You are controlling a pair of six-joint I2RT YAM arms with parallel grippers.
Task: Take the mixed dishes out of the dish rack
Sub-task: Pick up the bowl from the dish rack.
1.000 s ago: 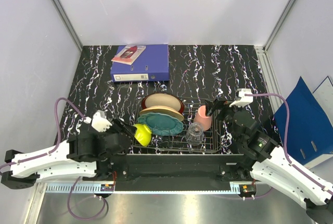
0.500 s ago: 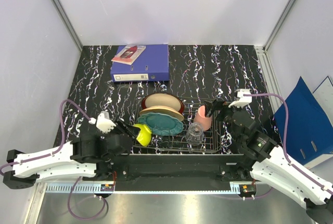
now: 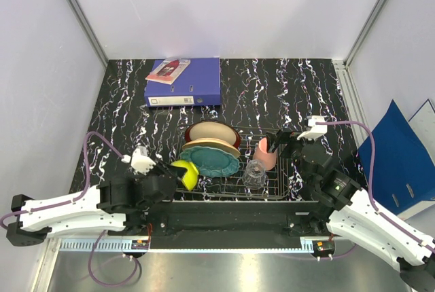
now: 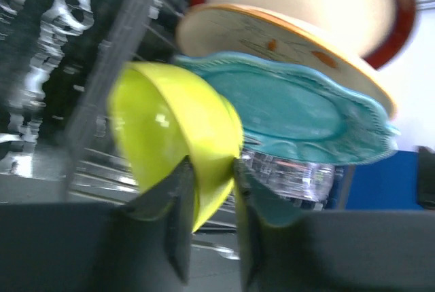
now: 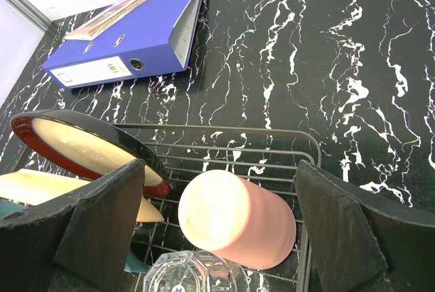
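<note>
Bowl [image 4: 170, 136]: left gripper [image 4: 211, 170] is pinching its rim, one finger inside, for lifting from the rack's [image 3: 282, 182] left end beside the teal plate [image 4: 299, 108]; right gripper [image 5: 221, 200] is hovering splayed wide over the cup [image 5: 238, 221], grasping nothing.

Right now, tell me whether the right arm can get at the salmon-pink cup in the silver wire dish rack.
Probably yes: the open right gripper faces the salmon-pink cup, a finger to each side, nothing between them.
</note>
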